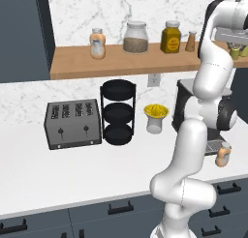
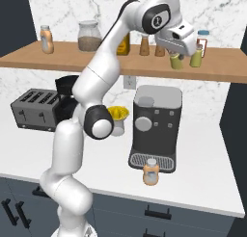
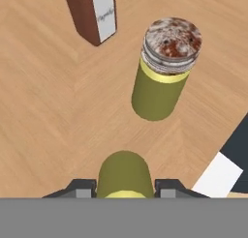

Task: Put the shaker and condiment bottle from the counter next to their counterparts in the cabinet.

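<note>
step: set shaker (image 3: 125,174) down by its twin (image 3: 164,70) | claw (image 2: 177,55): holds the shaker tight, up at the shelf (image 2: 96,62) near its right end | bottle (image 2: 151,171): waits near the surface (image 2: 202,183) front edge | tip: go straight down, do not bump the twin, let go only when it stands

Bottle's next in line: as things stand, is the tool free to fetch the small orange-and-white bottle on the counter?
Probably not yet: the tool is shut on a yellow-green shaker at the wooden shelf. The bottle stands unobstructed before the coffee machine.
</note>
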